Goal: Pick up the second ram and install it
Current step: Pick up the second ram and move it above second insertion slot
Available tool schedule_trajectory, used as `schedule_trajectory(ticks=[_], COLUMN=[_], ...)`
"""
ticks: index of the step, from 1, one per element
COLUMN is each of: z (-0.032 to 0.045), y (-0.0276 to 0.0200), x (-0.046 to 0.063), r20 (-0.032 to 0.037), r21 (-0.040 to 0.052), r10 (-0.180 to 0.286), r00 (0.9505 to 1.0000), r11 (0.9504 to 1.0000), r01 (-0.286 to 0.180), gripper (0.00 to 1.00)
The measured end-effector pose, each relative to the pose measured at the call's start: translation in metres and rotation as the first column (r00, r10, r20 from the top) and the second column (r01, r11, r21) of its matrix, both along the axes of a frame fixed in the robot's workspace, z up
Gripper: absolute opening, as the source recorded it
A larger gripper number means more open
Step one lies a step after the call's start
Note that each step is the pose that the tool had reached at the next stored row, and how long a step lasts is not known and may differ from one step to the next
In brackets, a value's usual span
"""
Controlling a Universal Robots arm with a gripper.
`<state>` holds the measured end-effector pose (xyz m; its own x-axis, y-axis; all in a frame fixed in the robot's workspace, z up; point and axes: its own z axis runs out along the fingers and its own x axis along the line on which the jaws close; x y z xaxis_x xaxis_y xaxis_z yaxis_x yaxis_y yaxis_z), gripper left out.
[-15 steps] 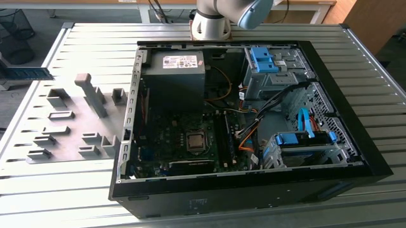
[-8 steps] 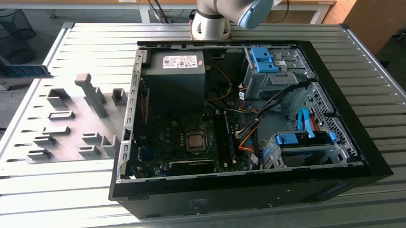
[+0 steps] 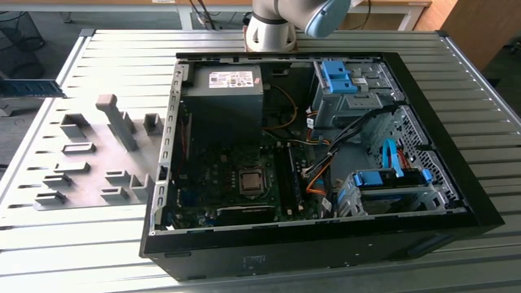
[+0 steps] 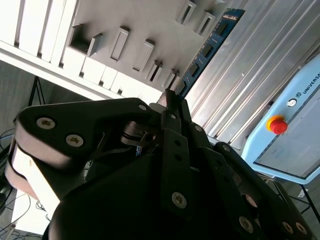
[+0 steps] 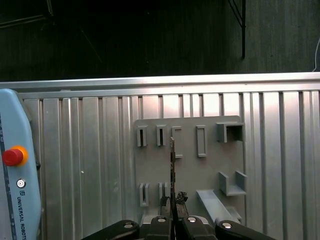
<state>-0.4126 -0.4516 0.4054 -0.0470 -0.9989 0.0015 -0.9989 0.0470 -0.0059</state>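
Gripping the second ram [image 4: 210,46] by one end, the fingers [image 4: 175,114] are closed flat on its faces, probably so the strip projects straight and free. It is held off the table [image 5: 90,150] near the gray holder plate [image 5: 190,167], well apart from the open computer case [image 3: 326,244].

Bright, even light leaves pale glare along the ribbed table [image 3: 73,244], deep shade inside the computer case [image 3: 326,253], and my gripper [image 4: 170,100] a dark mass against it.
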Motion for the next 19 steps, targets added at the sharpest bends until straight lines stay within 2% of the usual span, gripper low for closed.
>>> schedule_trajectory(ticks=[11, 19], z=[0.0128, 0.0133], y=[0.0004, 0.0005], x=[0.000, 0.001], r20=[0.0001, 0.0000], r21=[0.0000, -0.0001], r10=[0.000, 0.000], r00=[1.0000, 1.0000], r11=[1.0000, 1.0000], r01=[0.000, 0.000], gripper=[0.14, 0.14])
